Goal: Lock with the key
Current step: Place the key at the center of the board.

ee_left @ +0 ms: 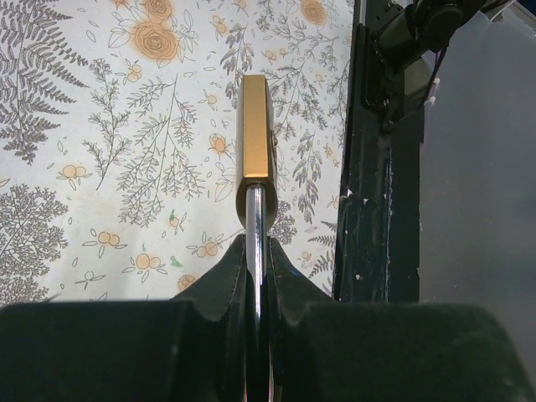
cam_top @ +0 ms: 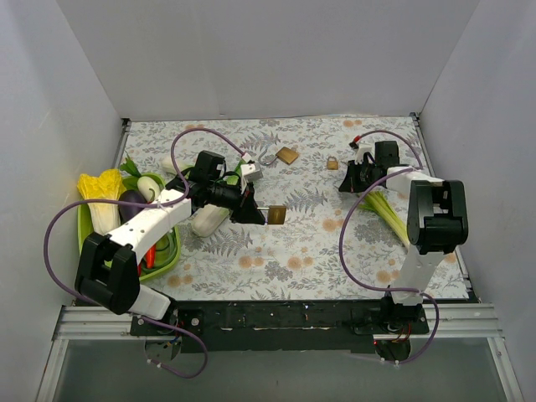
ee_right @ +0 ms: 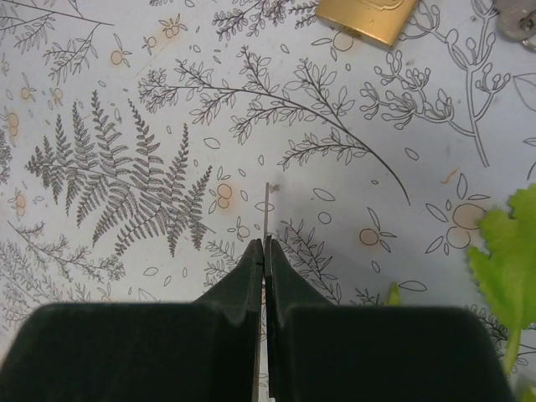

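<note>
My left pincer [ee_left: 257, 244] is clamped tight on the steel shackle of a brass padlock [ee_left: 255, 126], whose body juts forward, edge-on, over the flowered desk [ee_left: 100, 167]. My right pincer [ee_right: 265, 249] is pinched on the key [ee_right: 266, 209], which shows only as a thin metal strip, edge-on. The top view shows the key well apart from the held padlock. A second padlock [ee_right: 367, 17] lies on the desk beyond the key, and green leaves [ee_right: 502, 268] lie to its right.

Brass padlock [cam_top: 276, 214], edge-on, gripped by steel shackle [ee_left: 256, 219] in left tool [ee_left: 256, 244], over floral worktop [cam_top: 293, 247]. Thin silver key [ee_right: 266, 211], pinched edge-on in right tool [ee_right: 265, 248], tip protruding.
</note>
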Action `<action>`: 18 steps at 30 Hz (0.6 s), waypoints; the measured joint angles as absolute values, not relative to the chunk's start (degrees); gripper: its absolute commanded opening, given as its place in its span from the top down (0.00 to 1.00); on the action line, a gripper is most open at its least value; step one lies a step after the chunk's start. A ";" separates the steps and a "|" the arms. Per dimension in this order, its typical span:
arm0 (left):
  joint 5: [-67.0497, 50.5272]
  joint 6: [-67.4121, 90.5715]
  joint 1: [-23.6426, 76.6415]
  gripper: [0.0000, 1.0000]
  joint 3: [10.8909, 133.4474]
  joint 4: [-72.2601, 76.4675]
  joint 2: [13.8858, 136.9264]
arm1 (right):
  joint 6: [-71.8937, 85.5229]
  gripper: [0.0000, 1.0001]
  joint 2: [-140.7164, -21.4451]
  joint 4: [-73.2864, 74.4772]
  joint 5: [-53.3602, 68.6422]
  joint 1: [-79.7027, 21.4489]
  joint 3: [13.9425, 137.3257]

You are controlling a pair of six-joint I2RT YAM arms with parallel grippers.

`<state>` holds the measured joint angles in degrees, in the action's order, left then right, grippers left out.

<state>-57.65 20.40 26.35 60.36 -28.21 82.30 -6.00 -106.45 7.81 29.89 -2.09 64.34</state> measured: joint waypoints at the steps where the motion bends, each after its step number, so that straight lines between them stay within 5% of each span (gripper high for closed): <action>1: -57.67 20.53 26.35 1.00 60.36 -28.18 82.30 | -6.22 0.93 -106.87 7.81 29.58 -2.09 64.73; 11: -57.19 25.21 26.35 1.00 60.36 -27.79 83.94 | -9.08 0.29 -107.46 10.48 28.60 -2.09 68.27; 18: -56.84 33.76 26.37 1.00 60.47 -27.79 86.13 | -14.98 0.16 -97.76 15.51 32.34 -3.09 69.34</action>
<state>-56.84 33.76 26.37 60.47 -27.79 86.13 -14.98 -97.76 15.51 32.34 -3.09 69.34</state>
